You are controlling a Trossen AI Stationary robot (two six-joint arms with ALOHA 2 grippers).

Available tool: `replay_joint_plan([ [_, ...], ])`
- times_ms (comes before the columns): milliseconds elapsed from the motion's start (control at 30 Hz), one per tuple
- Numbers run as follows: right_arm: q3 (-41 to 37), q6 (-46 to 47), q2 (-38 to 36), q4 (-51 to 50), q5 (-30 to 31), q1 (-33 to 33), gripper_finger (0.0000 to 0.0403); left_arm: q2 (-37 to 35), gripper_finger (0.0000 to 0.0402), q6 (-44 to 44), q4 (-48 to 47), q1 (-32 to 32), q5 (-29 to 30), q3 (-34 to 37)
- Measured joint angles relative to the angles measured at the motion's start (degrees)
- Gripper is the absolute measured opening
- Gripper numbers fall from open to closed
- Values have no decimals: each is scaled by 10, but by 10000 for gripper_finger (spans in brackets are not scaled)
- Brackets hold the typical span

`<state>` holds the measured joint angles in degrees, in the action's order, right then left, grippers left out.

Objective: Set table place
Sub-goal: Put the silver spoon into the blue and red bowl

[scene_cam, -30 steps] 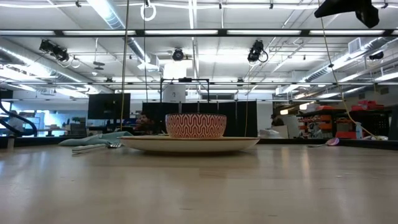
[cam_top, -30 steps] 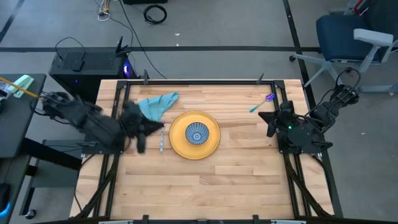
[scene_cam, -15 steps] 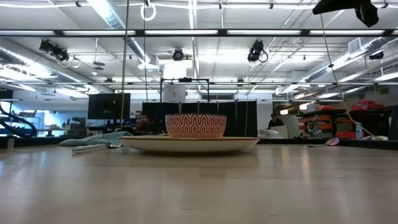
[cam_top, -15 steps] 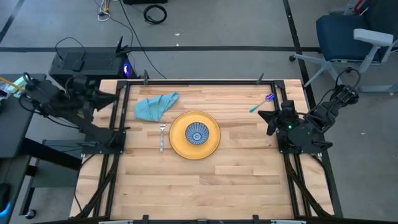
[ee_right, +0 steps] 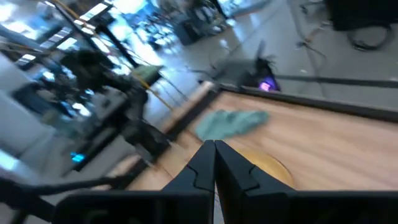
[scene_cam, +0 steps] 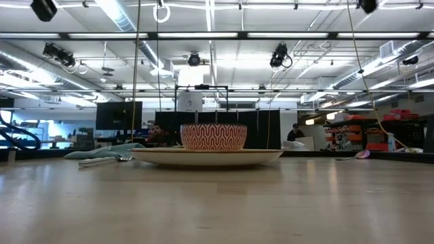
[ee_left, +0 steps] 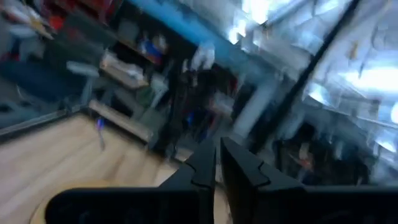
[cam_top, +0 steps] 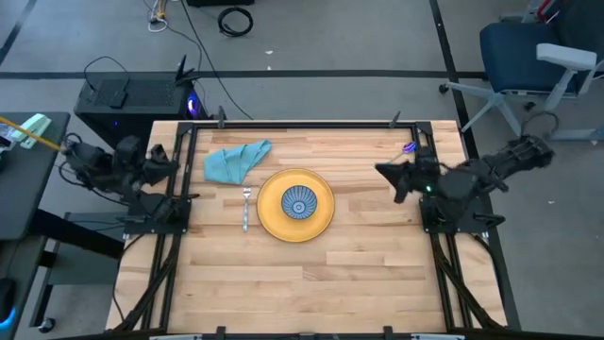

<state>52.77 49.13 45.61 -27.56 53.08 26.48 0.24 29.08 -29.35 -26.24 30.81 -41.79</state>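
Observation:
A yellow plate (cam_top: 321, 219) lies at the middle of the table (cam_top: 311, 283), and a red-patterned bowl (scene_cam: 213, 137) stands on it. A fork (cam_top: 246, 209) lies flat just left of the plate. A crumpled teal napkin (cam_top: 236, 161) rests behind the fork. A spoon lies at the far right; only its teal tip is hidden by my right arm. My left gripper (cam_top: 168, 157) hangs shut at the table's left rail. My right gripper (cam_top: 381, 171) hovers shut, right of the plate. Neither holds anything.
A black rail frame (cam_top: 302, 123) edges the table. A dark side desk (cam_top: 24, 179) stands to the left and a blue chair (cam_top: 528, 52) at the far right. Bare planks (cam_top: 311, 283) stretch from the plate to the near edge.
My left gripper has drawn back from above the fork to the table's left rail, and the arm has folded in. The fork stays flat beside the plate. My right gripper has reached a little toward the plate and turned, and now covers the teal tip of the spoon.

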Motion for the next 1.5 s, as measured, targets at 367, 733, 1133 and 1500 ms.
replay_joint_plan([
  [367, 0, -41, 30, 151, -426, -480, 12, 19, 31, -87, -11, -3, -39, -6],
  [733, 0, 127, 149, 151, -702, -765, 12, 20, 33, -87, -15, -3, -39, -5],
  [1133, 0, 78, 244, 72, -753, -831, 66, 20, 33, -87, -15, -3, -39, -5],
  [1500, 0, -28, 255, -188, -706, -820, 131, 20, 32, -87, -15, -3, -39, -5],
])
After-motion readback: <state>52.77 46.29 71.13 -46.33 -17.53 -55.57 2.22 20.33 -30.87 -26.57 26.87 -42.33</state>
